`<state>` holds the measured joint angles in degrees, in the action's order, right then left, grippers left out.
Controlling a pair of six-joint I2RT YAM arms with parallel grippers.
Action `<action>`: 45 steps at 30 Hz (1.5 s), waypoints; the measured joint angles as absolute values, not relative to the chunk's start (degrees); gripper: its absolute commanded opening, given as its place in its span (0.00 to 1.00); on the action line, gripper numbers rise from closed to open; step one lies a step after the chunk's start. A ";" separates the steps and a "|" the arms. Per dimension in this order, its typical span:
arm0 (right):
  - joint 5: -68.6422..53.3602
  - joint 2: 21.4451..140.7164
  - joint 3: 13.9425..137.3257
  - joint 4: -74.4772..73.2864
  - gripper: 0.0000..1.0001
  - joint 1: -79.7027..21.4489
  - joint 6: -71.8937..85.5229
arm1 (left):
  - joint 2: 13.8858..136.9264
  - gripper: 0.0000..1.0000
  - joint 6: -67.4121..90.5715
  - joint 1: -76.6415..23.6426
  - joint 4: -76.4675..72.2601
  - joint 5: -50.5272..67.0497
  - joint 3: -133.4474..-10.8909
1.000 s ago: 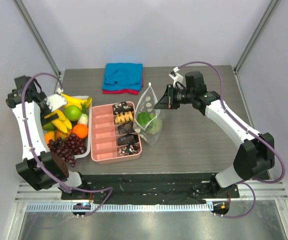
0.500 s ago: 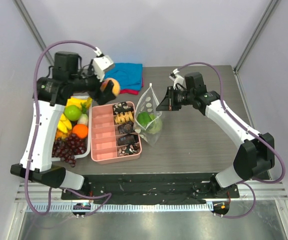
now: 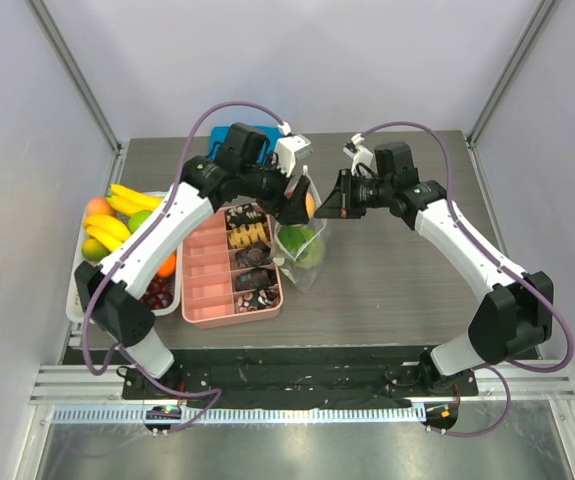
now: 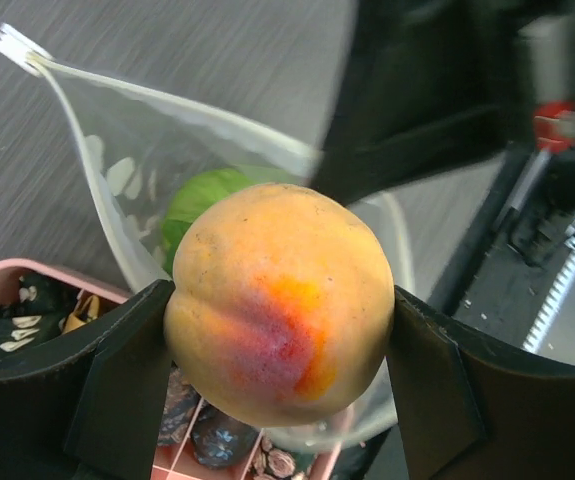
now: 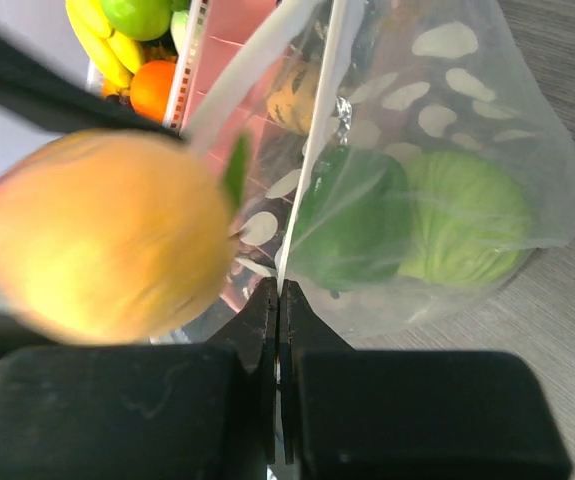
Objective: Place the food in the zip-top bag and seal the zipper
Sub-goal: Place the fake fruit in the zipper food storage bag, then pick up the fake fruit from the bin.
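Grey table (image 3: 397, 290) | zip-top bag (image 3: 299, 262) clear, white-dotted, open-mouthed | left hand (image 4: 282, 335) grips peach (image 4: 279, 295)

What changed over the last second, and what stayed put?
The left gripper left the fruit basket with a peach between its jaws and carried it right, to the mouth of the zip-top bag. The right gripper kept pinching the bag's edge, holding it up. The green items inside and the pink box did not move.

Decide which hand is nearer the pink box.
Left. The left hand, holding a peach, hangs beside the pink box; the right hand pinches the zip-top bag farther right.
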<state>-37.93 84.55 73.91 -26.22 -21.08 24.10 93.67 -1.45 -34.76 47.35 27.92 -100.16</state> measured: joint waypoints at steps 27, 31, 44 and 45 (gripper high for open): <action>-41.06 84.27 75.09 -24.18 0.01 -16.78 31.68 | 84.25 0.99 -6.92 -8.27 60.16 23.55 -105.41; -41.23 84.25 74.54 -23.77 0.01 -16.64 31.64 | 78.11 0.95 -14.61 4.38 66.67 24.05 -101.67; -41.39 83.44 71.94 -23.14 0.01 -16.64 31.33 | 81.14 0.96 -40.97 12.43 73.60 20.10 -91.15; -41.45 83.22 71.85 -23.11 0.01 -16.64 31.33 | 82.02 0.95 -42.76 12.45 73.47 19.57 -91.20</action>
